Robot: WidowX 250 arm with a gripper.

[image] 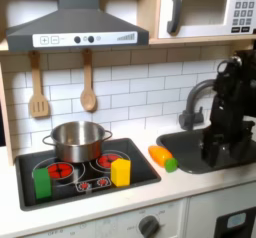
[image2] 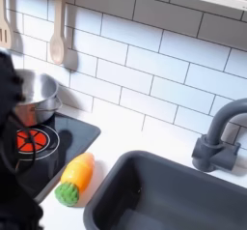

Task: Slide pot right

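Observation:
The shiny silver pot [image: 78,140] stands at the back of the black toy stove [image: 90,184], on the first exterior view's left. In the second exterior view the pot [image2: 41,95] sits at the left, partly hidden by a dark blurred mass of the arm [image2: 12,157]. My black arm [image: 228,102] rises over the sink at the first exterior view's right, well away from the pot. The gripper [image: 214,152] hangs low above the basin, and its fingers cannot be made out.
A green block [image: 42,182] and a yellow block [image: 121,171] stand on the stove's front. A toy carrot [image: 162,157] lies between the stove and the dark sink [image: 190,147], which has a faucet [image: 205,94]. A spatula [image: 38,90] and spoon [image: 88,86] hang on the tiled wall.

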